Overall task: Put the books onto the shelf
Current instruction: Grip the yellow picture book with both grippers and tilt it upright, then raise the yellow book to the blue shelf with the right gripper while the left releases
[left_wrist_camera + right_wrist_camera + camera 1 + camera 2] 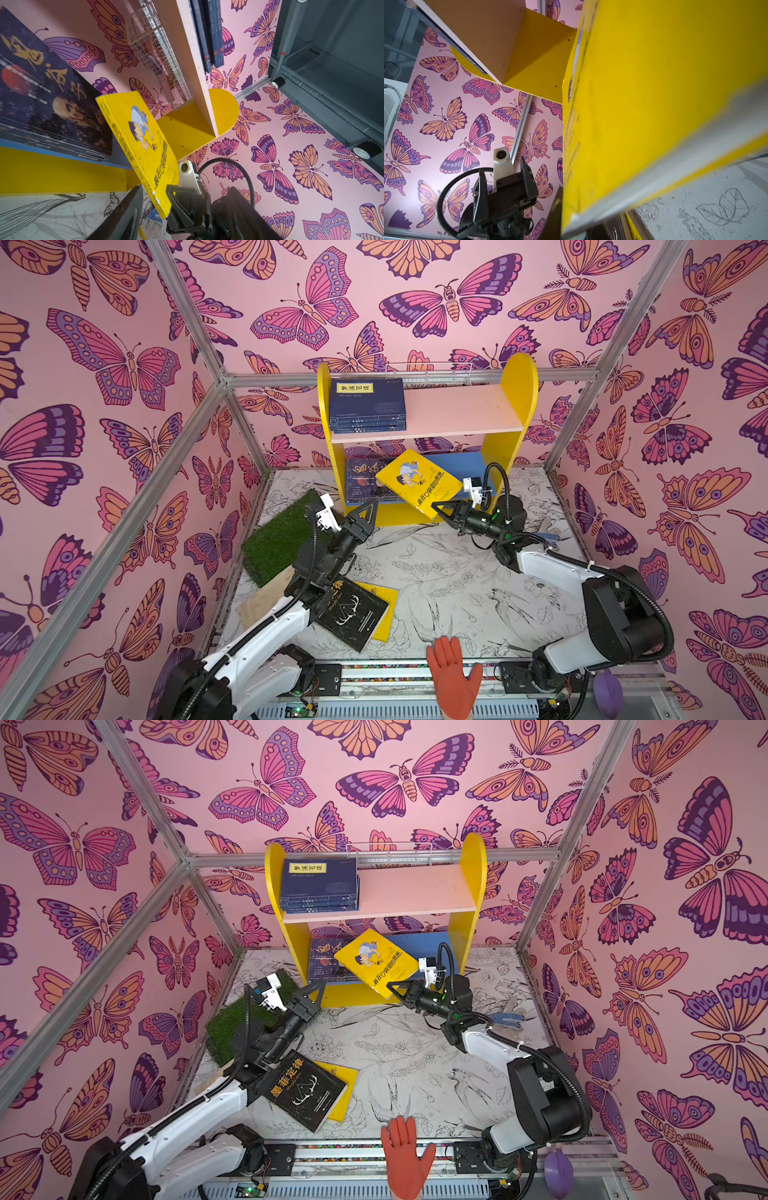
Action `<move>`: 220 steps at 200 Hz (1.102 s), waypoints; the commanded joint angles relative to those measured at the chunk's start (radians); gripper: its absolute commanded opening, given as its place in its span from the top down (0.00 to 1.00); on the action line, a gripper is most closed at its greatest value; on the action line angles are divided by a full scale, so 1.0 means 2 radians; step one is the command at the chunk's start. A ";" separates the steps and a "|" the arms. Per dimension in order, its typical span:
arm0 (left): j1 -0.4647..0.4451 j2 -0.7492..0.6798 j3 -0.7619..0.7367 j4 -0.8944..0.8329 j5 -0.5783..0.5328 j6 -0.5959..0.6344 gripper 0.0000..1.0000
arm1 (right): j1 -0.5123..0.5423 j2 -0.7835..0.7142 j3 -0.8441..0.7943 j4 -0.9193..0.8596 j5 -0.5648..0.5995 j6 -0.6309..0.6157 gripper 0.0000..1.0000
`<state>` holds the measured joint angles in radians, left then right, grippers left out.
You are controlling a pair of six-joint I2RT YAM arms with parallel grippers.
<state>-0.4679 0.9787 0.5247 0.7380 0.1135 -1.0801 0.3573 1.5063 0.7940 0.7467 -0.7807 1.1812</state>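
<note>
A yellow cartoon-boy book [417, 483] [374, 963] hangs tilted in front of the shelf [517, 406] [469, 886], over its blue lower board. My right gripper [436, 508] [392, 988] is shut on the book's lower corner. My left gripper [365, 510] [313, 990] stands open just left of that book, holding nothing. Navy books [368, 406] lie stacked on the pink upper board. Dark portrait books [361, 483] [47, 99] lie on the lower board. A black antlers book [353, 614] lies on the table over another yellow book [386, 605].
A green grass mat [282, 535] and brown card [266, 597] lie at the left under my left arm. An orange glove [453, 672] sits at the front edge, a blue-white glove [509, 1019] behind my right arm. Butterfly walls close in the sides.
</note>
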 commanded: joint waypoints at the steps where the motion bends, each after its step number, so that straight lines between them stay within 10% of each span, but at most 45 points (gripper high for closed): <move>1: 0.025 -0.014 -0.012 -0.072 0.047 0.010 0.33 | -0.003 -0.025 0.030 0.007 -0.111 -0.037 1.00; 124: 0.041 0.048 -0.004 0.024 0.115 -0.010 0.36 | 0.033 -0.056 0.062 -0.167 -0.207 -0.169 1.00; 158: 0.041 0.071 -0.005 0.067 0.139 -0.028 1.00 | 0.029 -0.057 0.063 -0.214 -0.174 -0.204 0.98; 184: 0.041 0.082 -0.019 0.120 0.134 -0.048 1.00 | 0.017 -0.044 0.044 -0.161 -0.121 -0.152 0.91; 220: 0.041 0.089 -0.040 0.207 0.104 -0.073 1.00 | 0.016 -0.013 -0.003 0.026 -0.056 -0.006 0.56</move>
<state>-0.3847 1.1522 0.4606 0.9565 0.3317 -1.2037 0.3973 1.4403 0.8307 0.5030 -1.0172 0.9794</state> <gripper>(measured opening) 0.137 0.400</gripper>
